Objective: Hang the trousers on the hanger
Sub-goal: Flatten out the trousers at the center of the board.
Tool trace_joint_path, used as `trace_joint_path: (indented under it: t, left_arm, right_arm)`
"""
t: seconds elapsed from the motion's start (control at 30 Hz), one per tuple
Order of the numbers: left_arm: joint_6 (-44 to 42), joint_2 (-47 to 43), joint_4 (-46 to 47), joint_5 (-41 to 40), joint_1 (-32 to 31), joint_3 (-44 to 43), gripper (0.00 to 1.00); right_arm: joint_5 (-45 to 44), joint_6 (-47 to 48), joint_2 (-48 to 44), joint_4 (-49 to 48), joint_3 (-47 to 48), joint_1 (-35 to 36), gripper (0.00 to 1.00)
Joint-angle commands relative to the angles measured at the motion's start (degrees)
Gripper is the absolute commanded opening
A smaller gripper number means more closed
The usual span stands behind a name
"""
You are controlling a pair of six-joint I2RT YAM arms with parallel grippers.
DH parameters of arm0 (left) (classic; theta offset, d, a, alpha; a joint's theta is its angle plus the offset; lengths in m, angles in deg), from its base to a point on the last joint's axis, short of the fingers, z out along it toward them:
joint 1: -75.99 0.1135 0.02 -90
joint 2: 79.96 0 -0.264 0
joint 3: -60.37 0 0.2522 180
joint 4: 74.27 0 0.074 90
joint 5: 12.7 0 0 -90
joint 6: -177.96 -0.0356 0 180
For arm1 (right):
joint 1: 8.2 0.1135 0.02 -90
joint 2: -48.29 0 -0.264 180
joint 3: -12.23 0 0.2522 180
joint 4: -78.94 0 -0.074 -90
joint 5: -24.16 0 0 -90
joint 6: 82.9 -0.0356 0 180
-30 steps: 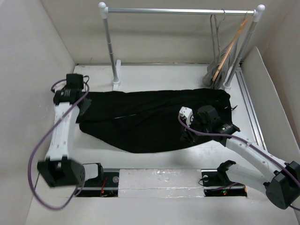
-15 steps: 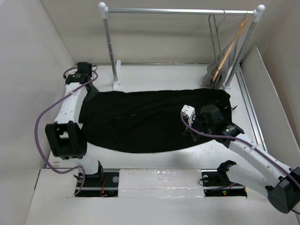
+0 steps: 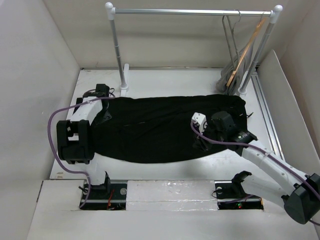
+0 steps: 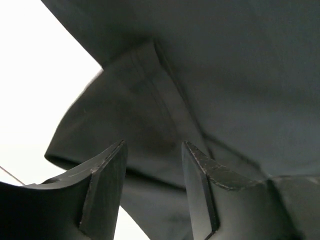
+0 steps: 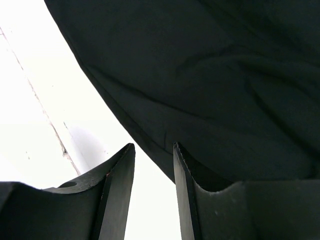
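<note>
Left gripper (image 4: 153, 150) and right gripper (image 5: 153, 148) are hovering with fingers parted, gripping nothing, trousers (image 3: 160, 127) lying just beneath both, hanger (image 3: 225, 77) hanging well beyond the right one; a shallow close is risking pinching only 1 cloth layer.

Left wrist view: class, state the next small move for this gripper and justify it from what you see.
Probably lower the left gripper and close it on the folded edge of the trousers. Its jaws stand open and hold nothing, the fold lies in line with the gap between them, and the trousers lie flat on the table.
</note>
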Motion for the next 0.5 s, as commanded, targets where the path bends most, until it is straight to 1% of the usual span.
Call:
trace_joint_path:
  t: [0.0,0.13,0.33,0.37,0.4,0.43,0.47]
  left_arm:
    - [-0.6,2.3,3.5,-2.7,1.2,-1.5,0.43]
    - [-0.6,7.6,4.4,-2.0,1.2,-1.9,0.43]
    - [0.9,8.7,5.9,-3.6,1.2,-1.4,0.41]
    - [1.5,8.5,5.9,-3.7,1.2,-1.6,0.26]
    - [1.5,8.4,5.9,-3.7,1.2,-1.6,0.26]
    - [1.6,8.3,5.8,-3.8,1.2,-1.8,0.17]
    - [2.5,7.7,5.6,-4.2,1.2,-1.9,0.04]
  right_arm:
    - [0.3,0.6,-0.5,-0.5,0.8,0.4,0.42]
    - [-0.6,0.2,-0.3,0.3,1.5,0.4,0.42]
    - [-0.9,-0.2,-0.8,0.5,1.4,0.4,0.42]
    - [-0.8,-0.2,-0.8,0.8,1.3,0.4,0.42]
    - [-0.8,-0.3,-0.8,0.8,1.3,0.4,0.42]
    - [-0.9,-0.3,-0.9,0.9,1.3,1.0,0.42]
    - [-1.0,-0.3,-0.9,1.0,1.3,1.0,0.42]
